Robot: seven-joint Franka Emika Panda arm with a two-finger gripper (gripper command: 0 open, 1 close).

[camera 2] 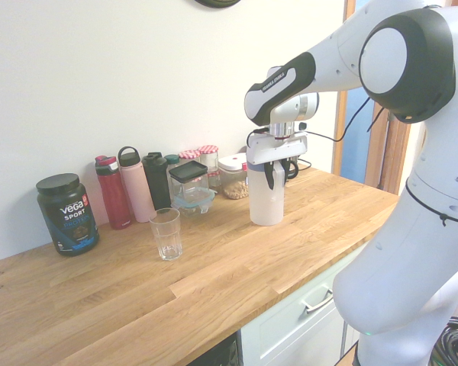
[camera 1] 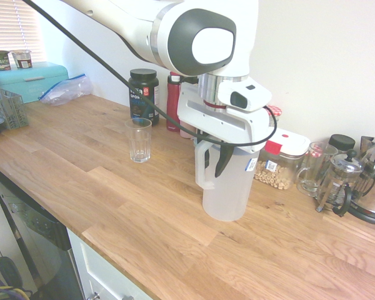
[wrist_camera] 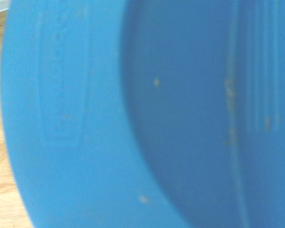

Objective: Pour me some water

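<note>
On the wooden countertop [camera 1: 112, 206]: everything below, largest first.
Pitcher [camera 1: 228, 187]: translucent white, upright, toward the back edge, just in front of the jars by the wall.
Pitcher lid [wrist_camera: 85, 118]: blue, fills the wrist view, blurred.
Gripper [camera 1: 212, 164]: points straight down over the pitcher top, dark fingers [camera 1: 225, 161] reaching down by the handle; grip not clear, cannot tell whether clamped.
Protein tub [camera 1: 144, 95]: black, at the back edge against the wall.
Bottles [camera 2: 133, 187]: red, pink and dark, standing in a row beside the tub.
Glass [camera 1: 139, 140]: clear, upright, looks empty, mid-counter, well apart from the pitcher, near the tub.
</note>
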